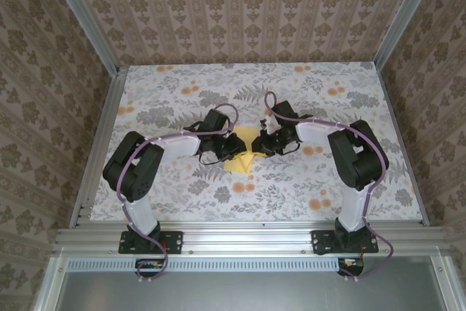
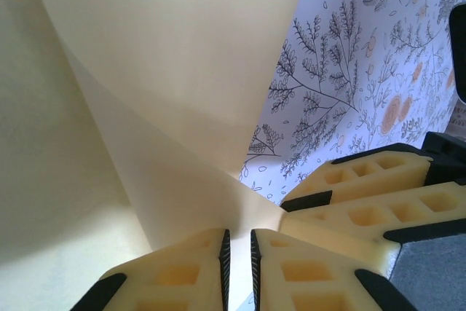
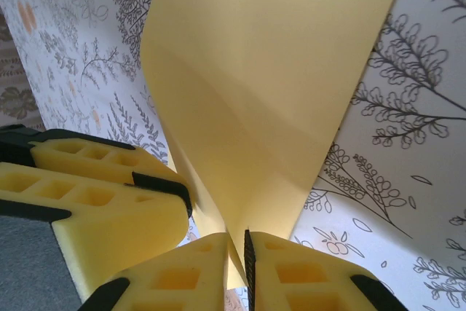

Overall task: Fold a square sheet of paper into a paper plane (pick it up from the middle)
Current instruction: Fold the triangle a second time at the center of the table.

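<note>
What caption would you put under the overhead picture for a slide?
Left arm and right arm meet above a flowered table, both sets of jaws slightly open at one pale-yellow paper sheet.

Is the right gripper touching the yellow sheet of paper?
Touching. The right wrist view shows the sheet of paper running down into the closing right gripper, between its fingers.

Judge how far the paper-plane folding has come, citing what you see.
Done: the pale-yellow square sheet of thin paper is reached near its middle. In hand: the left end effector and right end effector are both slightly open at it, with the sheet bent into a soft curve. Left: sharp creases and a pointed tip; no dart shape shows yet.
</note>
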Motion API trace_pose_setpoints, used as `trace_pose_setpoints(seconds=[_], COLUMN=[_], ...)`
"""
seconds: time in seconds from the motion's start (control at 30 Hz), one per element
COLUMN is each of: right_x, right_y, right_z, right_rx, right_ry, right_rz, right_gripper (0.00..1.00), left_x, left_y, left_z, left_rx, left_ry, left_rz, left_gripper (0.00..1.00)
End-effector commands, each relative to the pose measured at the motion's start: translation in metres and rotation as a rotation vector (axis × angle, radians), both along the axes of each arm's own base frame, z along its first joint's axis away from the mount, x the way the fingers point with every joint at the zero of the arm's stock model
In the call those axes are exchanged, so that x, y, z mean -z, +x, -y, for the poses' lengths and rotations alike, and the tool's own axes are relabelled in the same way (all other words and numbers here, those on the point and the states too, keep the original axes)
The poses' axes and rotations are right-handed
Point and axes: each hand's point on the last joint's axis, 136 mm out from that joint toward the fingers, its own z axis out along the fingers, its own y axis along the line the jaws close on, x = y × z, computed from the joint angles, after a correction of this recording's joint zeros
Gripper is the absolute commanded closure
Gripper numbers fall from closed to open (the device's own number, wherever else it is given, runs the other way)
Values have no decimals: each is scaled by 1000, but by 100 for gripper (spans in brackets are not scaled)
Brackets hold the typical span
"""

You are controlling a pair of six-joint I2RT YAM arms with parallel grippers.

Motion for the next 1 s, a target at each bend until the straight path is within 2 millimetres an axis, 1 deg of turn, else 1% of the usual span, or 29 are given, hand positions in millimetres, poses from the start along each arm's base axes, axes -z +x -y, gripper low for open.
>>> trace_pose_setpoints(seconds=[0.0,0.1,0.2,0.27,0.37,0.5,0.73,0.97], right_x=[-1,5,9,11,13,16,17,20], right_y=[3,5,7,9,11,15,21,25], right_z=[-6,0,4,6,7,8,7,5], right_rx=[-20,-28,-41,-53,-68,-82,-97,-114], right_ry=[13,-41,-83,-101,-119,-138,-147,-157], right_rz=[6,20,30,40,52,60,80,83], right_gripper=[91,96,98,99,99,99,99,98], left_x=[-3,-6,-2,5,14,20,22,24], left_y=[2,1,-5,-11,-16,-21,-24,-26], left_z=[1,-2,-8,-11,-15,-21,-24,-27], left_rx=[-3,-10,-26,-32,-36,-23,10,25], left_ry=[7,10,8,11,30,75,115,135], left_rz=[7,25,23,8,-10,-19,-21,-24], left_gripper=[78,67,60,58,59,64,72,75])
